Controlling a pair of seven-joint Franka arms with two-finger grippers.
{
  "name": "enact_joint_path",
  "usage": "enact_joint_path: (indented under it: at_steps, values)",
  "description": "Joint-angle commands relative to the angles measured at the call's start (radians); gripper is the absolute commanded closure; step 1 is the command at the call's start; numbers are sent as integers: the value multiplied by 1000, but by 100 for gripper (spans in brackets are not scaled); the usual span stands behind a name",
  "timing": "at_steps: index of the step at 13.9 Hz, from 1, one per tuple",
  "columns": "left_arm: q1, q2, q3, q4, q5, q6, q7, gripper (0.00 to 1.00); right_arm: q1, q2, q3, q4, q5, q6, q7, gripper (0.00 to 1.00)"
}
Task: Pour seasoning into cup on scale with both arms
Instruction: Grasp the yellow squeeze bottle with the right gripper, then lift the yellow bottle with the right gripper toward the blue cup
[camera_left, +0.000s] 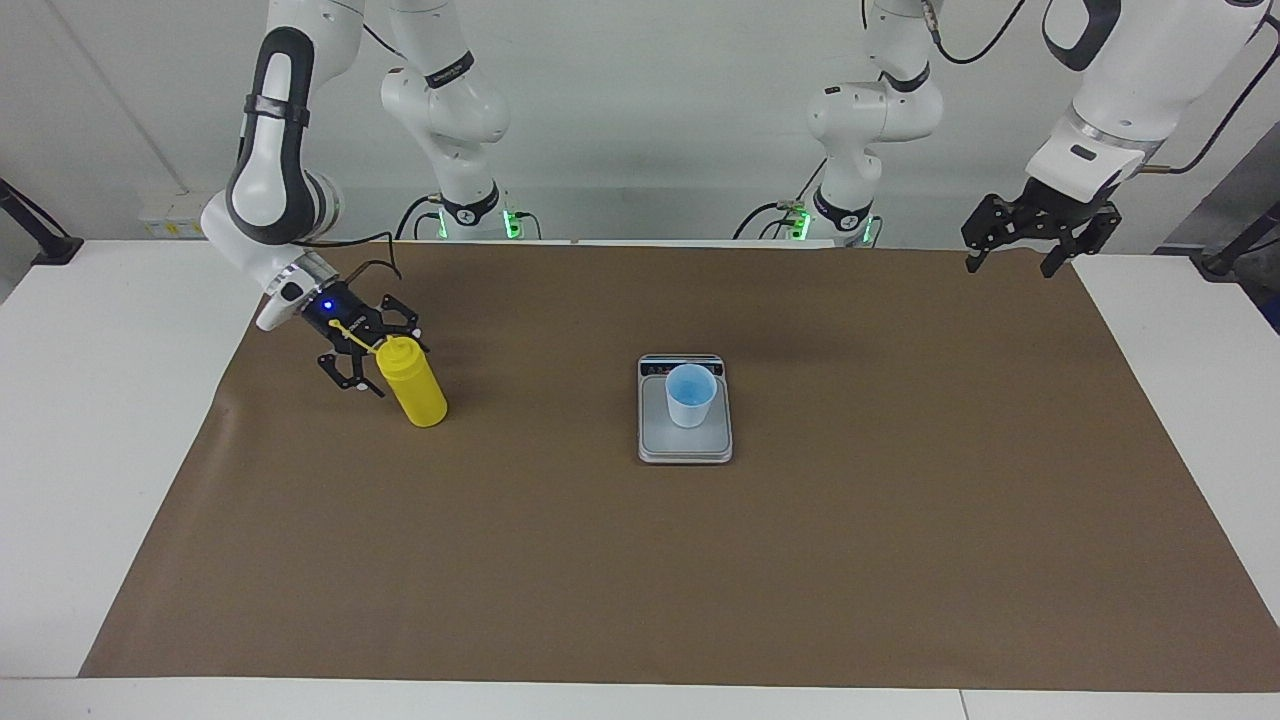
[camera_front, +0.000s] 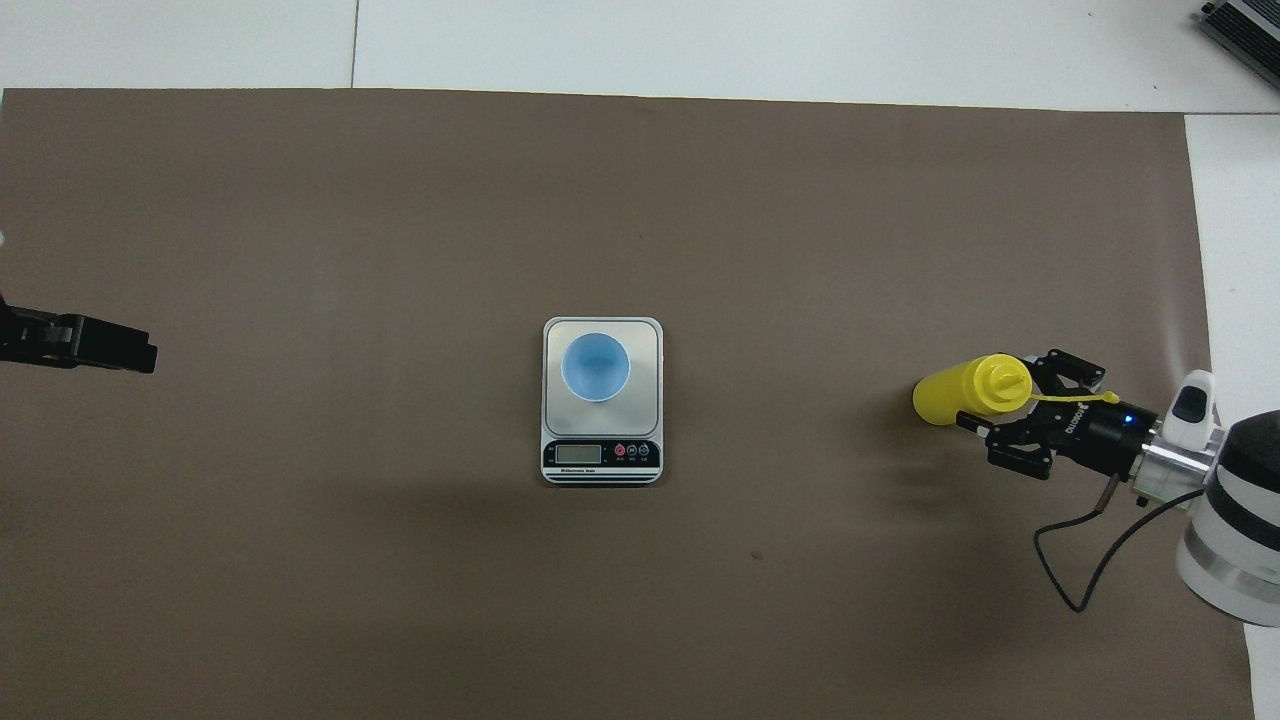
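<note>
At the right arm's end of the desk (camera_left: 120, 420) you've got the right pincer (camera_left: 380, 364) low beside the bottle (camera_left: 411, 381), fingers spread wide either side of its upper body, not yet closed on it; nothing held. Bottle stands upright on the brown mat (camera_left: 640, 560), its cap strap (camera_left: 345, 335) lying across the pincer's front. Overhead agrees: right pincer (camera_front: 1000, 410) open around the bottle's (camera_front: 965, 390) top, strap (camera_front: 1075, 397) trailing over the pincer body.

Mid-mat sits the scale (camera_left: 685, 410), display edge toward the robots, well apart from the bottle. The cup (camera_left: 690, 395) stands upright on its platform, seen overhead as cup (camera_front: 596, 367) on scale (camera_front: 601, 400).

Your left pincer (camera_left: 1015, 252) waits up in the air over the mat's edge at the left arm's end, fingers apart, empty. Overhead only its tip (camera_front: 90, 345) shows.
</note>
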Motion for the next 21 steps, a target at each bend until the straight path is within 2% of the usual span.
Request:
enact_joint_path:
  at_steps: [1,5,8,9,10,11,12,18,21]
  values:
    - [1,-44,-3,-53,-7,33,-11,0,46,-1,3,-13,76,62,-32,0]
    - [3,-43,-4,-53,-10,31,-24,0,39,54,3,-12,110,65,-130,0]
    - [3,-44,-4,-53,-33,34,-75,0,48,65,3,-7,148,64,-167,0]
    - [3,-44,-3,-53,-33,31,-75,0,49,65,3,-6,151,62,-176,32]
    - [3,-43,-4,-51,-33,30,-75,0,48,65,3,-3,151,56,-178,69]
    - [3,-43,-3,-51,-31,30,-74,0,43,65,3,2,151,50,-178,89]
    - [1,-44,-4,-54,-31,30,-72,0,40,66,3,6,151,48,-177,100]
    - [26,-44,0,-50,-31,16,-81,0,37,72,-1,106,133,47,-86,100]
    - [32,-44,0,-50,-31,14,-81,0,48,68,-1,173,38,59,6,100]
